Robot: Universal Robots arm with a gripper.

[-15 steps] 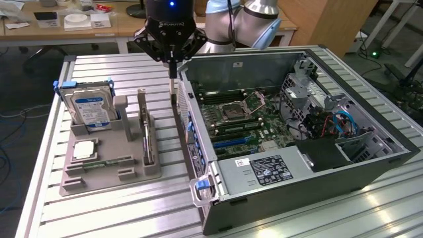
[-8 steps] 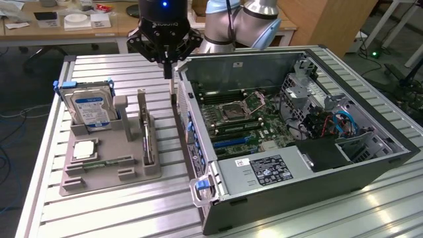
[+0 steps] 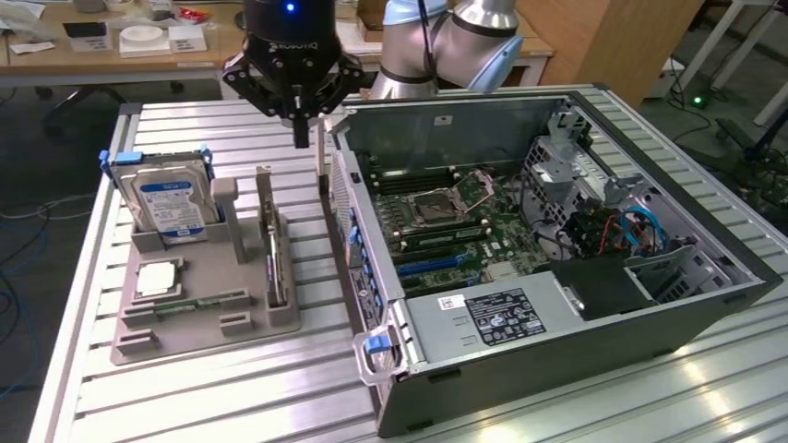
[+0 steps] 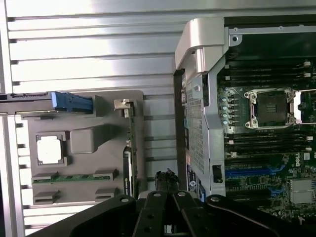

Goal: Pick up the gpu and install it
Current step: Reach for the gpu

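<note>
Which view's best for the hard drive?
Exterior view: the drive stands upright in the gray holder, blue label facing camera. Wrist view sees it edge-on, with its blue rail.

Slatted alu bench (image 3: pixel 209 397). On it, ext. view: grey tray (image 3: pixel 220 272) at approx. 9 o'clock, open PC case (image 3: pixel 591 360) at 3 o'clock, just beside each other, narrow strip of slats betw. them.

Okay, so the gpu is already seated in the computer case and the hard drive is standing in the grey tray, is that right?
Not quite. The gpu is not in the computer case; it stands on edge in the grey tray, as the exterior view shows. The hard drive does stand in that tray.
</note>
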